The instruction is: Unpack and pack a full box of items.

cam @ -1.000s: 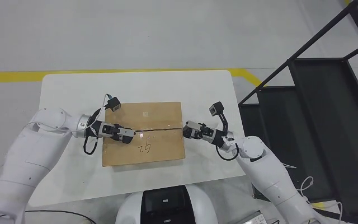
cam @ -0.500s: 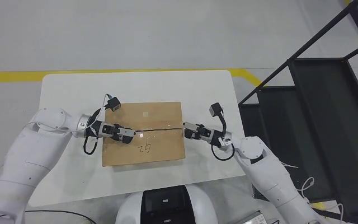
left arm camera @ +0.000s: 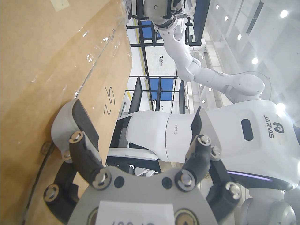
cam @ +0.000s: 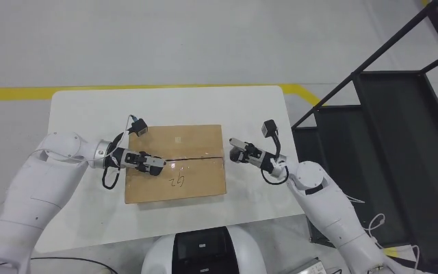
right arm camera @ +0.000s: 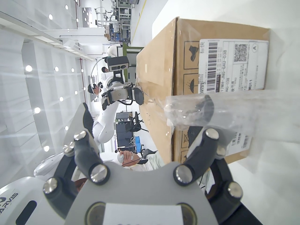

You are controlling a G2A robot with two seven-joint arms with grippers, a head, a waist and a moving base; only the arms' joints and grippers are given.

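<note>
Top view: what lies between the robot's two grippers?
The brown cardboard box, its taped seam running from left gripper toward right gripper, as the top view shows.

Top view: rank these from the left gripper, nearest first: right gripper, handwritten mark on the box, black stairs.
1. handwritten mark: on the box top, close beside the left gripper, toward the robot.
2. right gripper: just past the box's right edge, over the table.
3. black stairs: off the table, far right.
</note>
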